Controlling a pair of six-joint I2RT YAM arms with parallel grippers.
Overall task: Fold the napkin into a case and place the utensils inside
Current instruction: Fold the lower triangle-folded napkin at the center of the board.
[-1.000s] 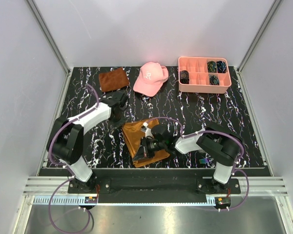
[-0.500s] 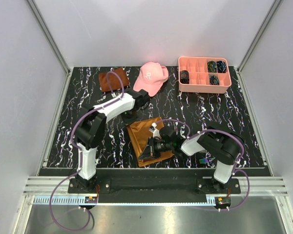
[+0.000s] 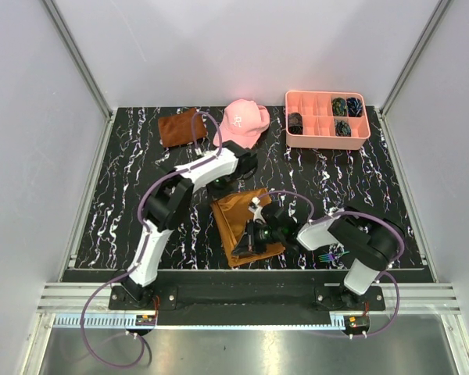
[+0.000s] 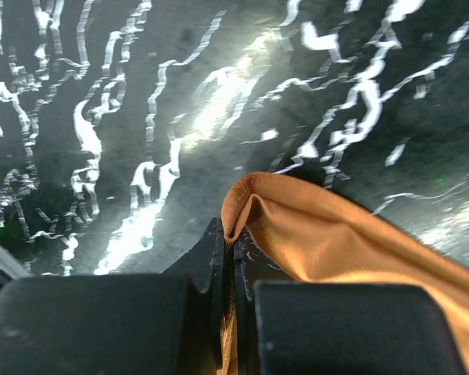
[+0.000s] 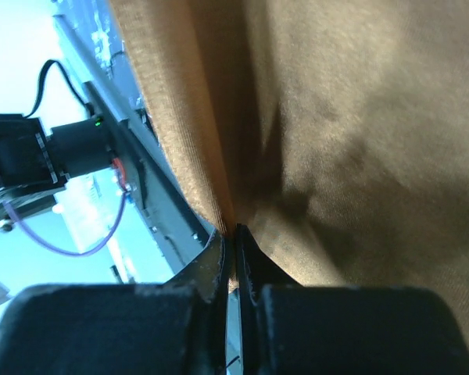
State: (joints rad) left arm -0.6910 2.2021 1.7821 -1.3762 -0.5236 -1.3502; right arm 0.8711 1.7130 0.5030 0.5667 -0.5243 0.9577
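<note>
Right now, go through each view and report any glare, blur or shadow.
Top external: even light, sharp throughout. Left wrist: white glare on the glossy black marbled table, its veins look smeared; the soft orange-brown cloth napkin is crisp. Right wrist: napkin fills the frame with a dark fold shadow; the background at left is washed out bluish-white.

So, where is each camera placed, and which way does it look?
Top external: above and behind the bases, looking down on the table; both arms show.
Left wrist: on the left wrist, looking along the left fingers, shut on a napkin corner.
Right wrist: on the right wrist, looking along the right fingers, shut on the napkin too.
Shared: all three show the napkin.
</note>
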